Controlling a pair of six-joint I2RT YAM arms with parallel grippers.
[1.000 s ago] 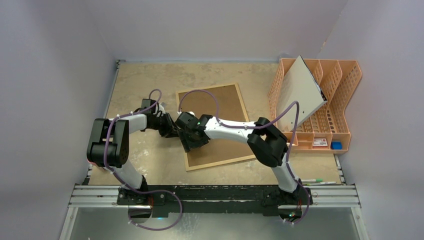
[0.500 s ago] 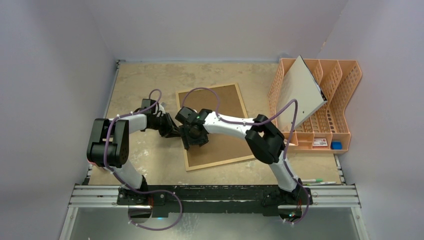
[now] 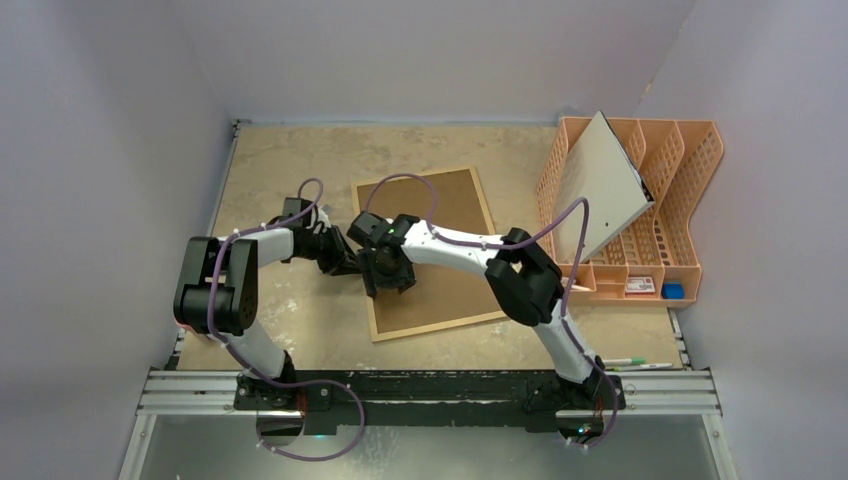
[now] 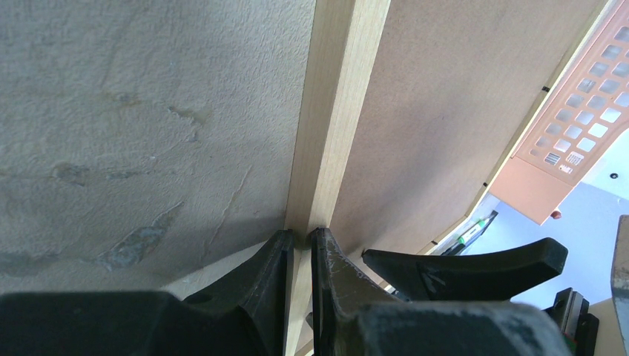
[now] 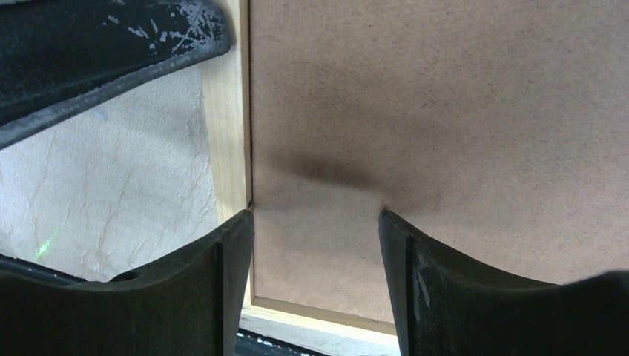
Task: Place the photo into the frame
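Shifting leftward since a second ago, the right gripper (image 5: 315, 222) is standing open over the fibreboard back of the large thin light-wood frame (image 3: 450, 200), beside its left rail. The left wrist view is showing the left gripper (image 4: 299, 245) pinching that rail. Likely next: prying the back out. No view is showing the photo.

Matt wood frame (image 4: 337, 111), rough fibreboard back (image 5: 445, 111).
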